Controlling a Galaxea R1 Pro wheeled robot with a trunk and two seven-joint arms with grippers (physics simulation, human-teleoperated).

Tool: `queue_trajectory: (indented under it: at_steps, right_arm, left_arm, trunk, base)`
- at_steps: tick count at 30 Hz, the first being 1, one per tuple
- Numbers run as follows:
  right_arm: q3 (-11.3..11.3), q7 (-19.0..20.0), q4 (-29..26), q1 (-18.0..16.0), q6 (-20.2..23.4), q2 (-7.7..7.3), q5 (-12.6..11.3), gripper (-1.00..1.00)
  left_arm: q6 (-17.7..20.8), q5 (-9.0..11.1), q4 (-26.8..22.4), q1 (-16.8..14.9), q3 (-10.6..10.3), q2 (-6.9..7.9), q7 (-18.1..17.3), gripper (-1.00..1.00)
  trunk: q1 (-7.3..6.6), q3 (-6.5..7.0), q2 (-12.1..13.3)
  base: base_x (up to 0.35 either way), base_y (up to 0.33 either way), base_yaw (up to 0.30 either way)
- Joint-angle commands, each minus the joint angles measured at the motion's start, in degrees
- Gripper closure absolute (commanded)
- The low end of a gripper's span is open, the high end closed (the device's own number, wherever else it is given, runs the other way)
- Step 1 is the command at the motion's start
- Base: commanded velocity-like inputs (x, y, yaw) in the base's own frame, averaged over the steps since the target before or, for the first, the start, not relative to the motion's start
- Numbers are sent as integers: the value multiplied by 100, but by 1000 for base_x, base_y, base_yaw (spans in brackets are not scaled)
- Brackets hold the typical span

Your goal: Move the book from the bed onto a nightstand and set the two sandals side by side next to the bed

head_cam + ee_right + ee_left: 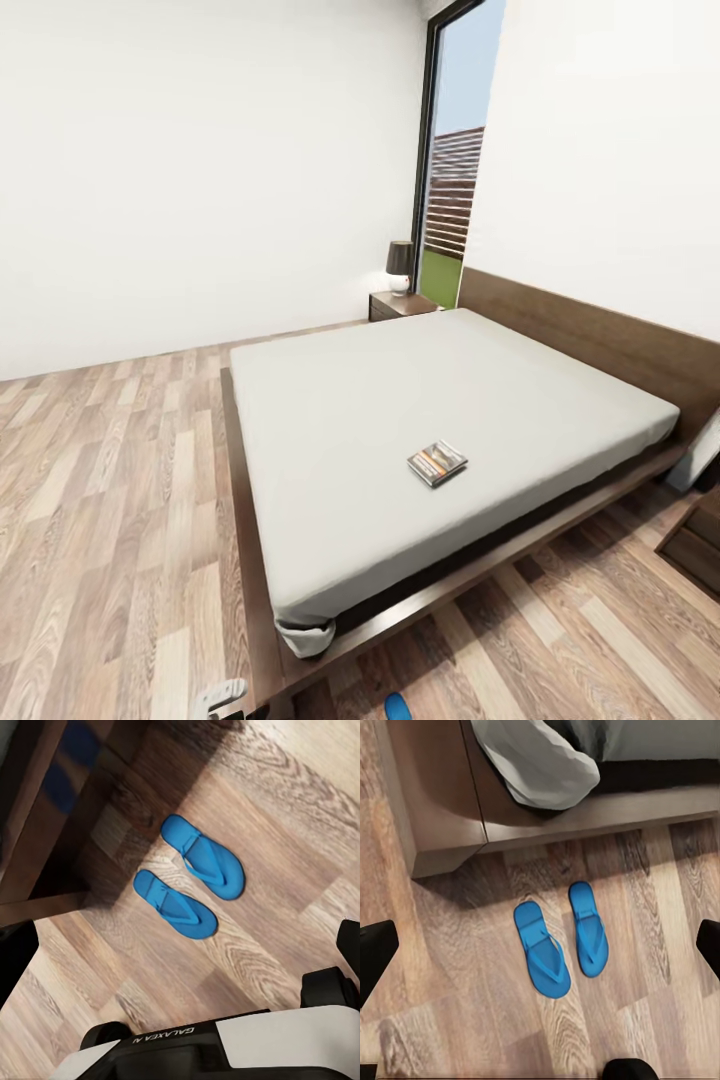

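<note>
The bed (450, 420) stands in the bedroom with its headboard against the right-hand wall — a dark wood frame carrying a plain grey mattress. The book (437, 462) lies flat on the mattress, toward the near side edge, well apart from the headboard. A nightstand (400, 304) stands at the far side of the bed, beside the window (455, 160), with a lamp (399, 266) on its top. Part of a second dark cabinet (697, 540) shows at the right edge of the head view.

The two sandals (561, 939) lie on the wood floor (450, 1020) near the bed's foot corner, side by side with a narrow gap between them, not touching. They also appear in the right wrist view (189, 880).

Left claw (540, 945): fingers wide apart, holding nothing. Right claw (180, 952): fingers wide apart, holding nothing. Both hang above the floor over the sandals.
</note>
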Motion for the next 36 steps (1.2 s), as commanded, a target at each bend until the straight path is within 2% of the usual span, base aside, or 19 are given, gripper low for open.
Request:
queue_trajectory:
  at_steps: [1, 11, 36]
  right_arm:
    - [-26, 31, 20, -9, 13, -2, -22, -100]
    - [-26, 31, 20, -9, 13, -2, -22, -100]
    - [-26, 31, 20, -9, 13, -2, -22, -100]
  left_arm:
    - [-25, 40, 7, -4, -47, 1, -17, -100]
    - [-25, 42, 6, -4, -41, 1, -17, -100]
    - [-22, 34, 5, -4, -49, 1, -17, -100]
  trunk:
    - [-2, -5, -4]
    - [-2, -5, -4]
    - [-2, -5, -4]
  base:
    - [-146, 0, -1]
    - [-64, 0, -69]
    - [-7, -15, -291]
